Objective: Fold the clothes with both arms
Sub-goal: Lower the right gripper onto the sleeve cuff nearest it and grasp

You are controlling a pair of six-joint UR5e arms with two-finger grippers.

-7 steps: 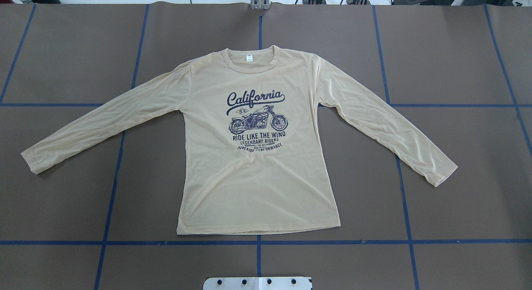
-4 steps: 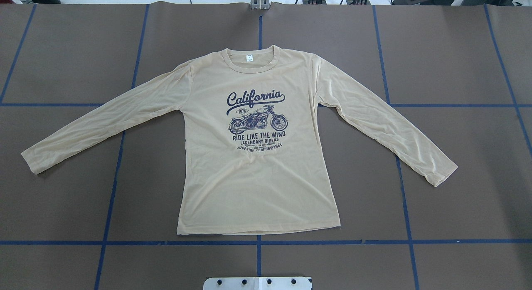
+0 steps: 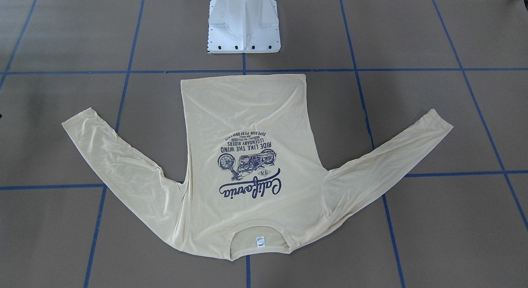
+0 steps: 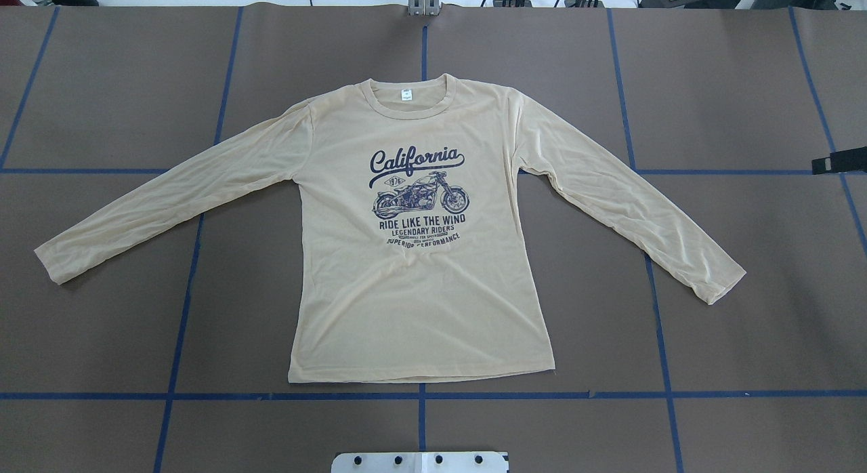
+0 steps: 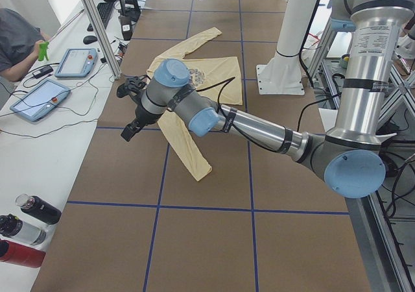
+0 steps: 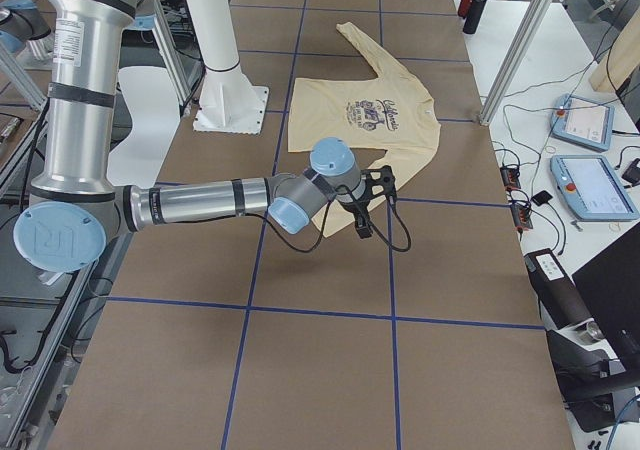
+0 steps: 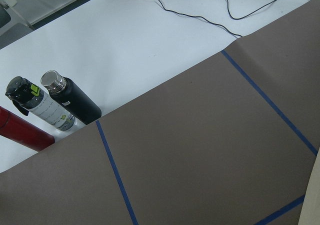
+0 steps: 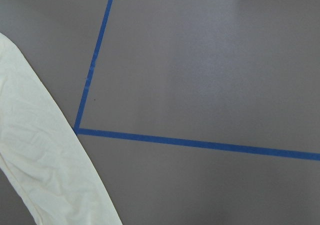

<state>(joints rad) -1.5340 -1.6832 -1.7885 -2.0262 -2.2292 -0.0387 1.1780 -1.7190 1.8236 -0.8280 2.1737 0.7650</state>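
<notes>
The clothes are one pale cream-yellow long-sleeved shirt [image 4: 420, 290] lying flat and print-up on the brown table, collar away from the robot and both sleeves spread out. In the front view the shirt [image 3: 247, 114] appears upside down. My left gripper [image 5: 130, 128] hangs above the table just outside the left sleeve; I cannot tell whether it is open or shut. At the overhead view's right edge only a black tip of my right gripper [image 4: 840, 162] shows, beyond the right sleeve cuff [image 4: 718, 283]; its state is unclear. The right wrist view shows that sleeve [image 8: 45, 160].
The white pedestal base [image 3: 244, 28] stands by the shirt's hem. Bottles [image 7: 50, 105] stand on the white bench along the table's far side, toward the left. Control tablets [image 6: 590, 185] and cables lie along the far side, where a person [image 5: 16, 42] sits. Blue tape lines cross the table.
A black tip of the right gripper has come into the overhead view at its right edge. The shirt has not moved.
</notes>
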